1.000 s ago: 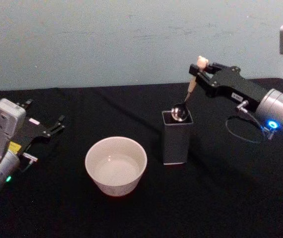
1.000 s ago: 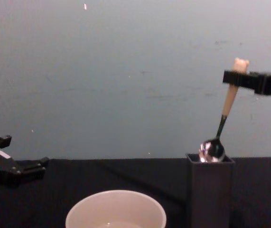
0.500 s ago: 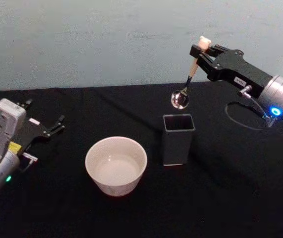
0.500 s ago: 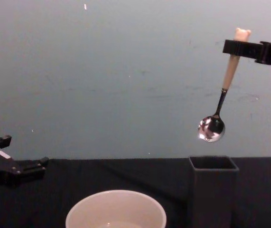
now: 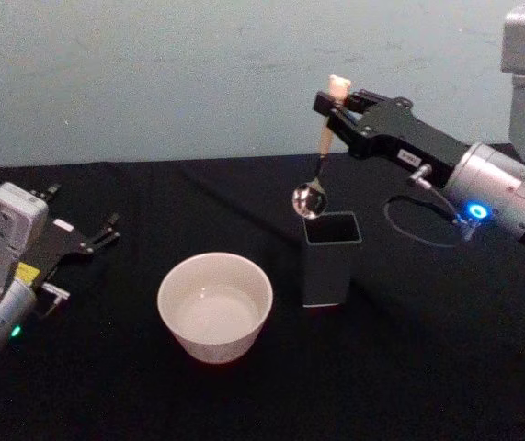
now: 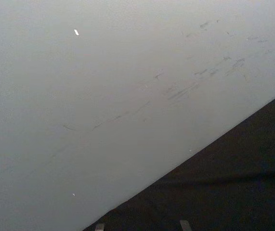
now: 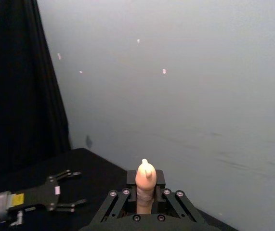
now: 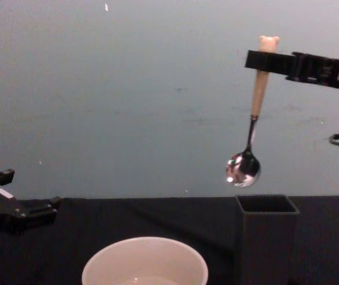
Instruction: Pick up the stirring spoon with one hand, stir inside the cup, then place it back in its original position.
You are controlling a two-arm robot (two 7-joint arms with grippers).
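Moving left over the holder (image 5: 328, 266), the stirring spoon (image 5: 320, 152), pinched by the clamped right hand (image 5: 334, 108) at upper right, may swing into the rim of the cup (image 5: 214, 347); the left hand (image 5: 85, 208) idles at left, fingers spread.

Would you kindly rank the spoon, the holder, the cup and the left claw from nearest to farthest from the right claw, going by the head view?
1. The spoon, gripped by its handle in the right claw.
2. The holder, on the table beneath that claw.
3. The cup, left of the holder.
4. The left claw, at the far left.
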